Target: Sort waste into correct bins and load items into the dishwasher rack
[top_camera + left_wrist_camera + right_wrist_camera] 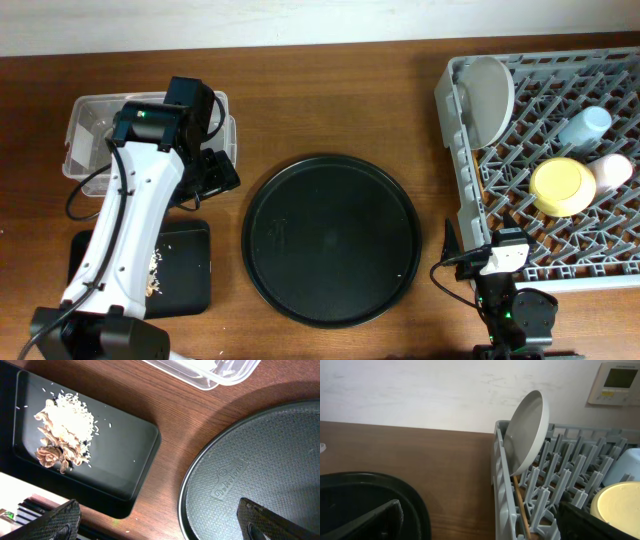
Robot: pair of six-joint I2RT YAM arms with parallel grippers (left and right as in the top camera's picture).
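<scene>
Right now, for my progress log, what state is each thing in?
Pale grey-green round plate: standing on edge in the grey plastic dishwasher rack.
Yellow bowl: in rack, seemingly upside down.
Small blue cup: in rack.
Small pink cup: in rack.
Thin wooden chopsticks: in rack.
Beige-brown food scraps: piled in shallow black rectangular tray.
Clear plastic rectangular tub: contents unclear.
Large round black tray: empty.
Left jaws: open, empty.
Right jaws: open, empty.

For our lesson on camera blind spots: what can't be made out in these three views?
Tub contents: overhead, left arm covers them; left wrist, top edge cuts them off.
Chopsticks: right wrist, rack pegs hide most.
Wall panel text: right wrist, too small.
</scene>
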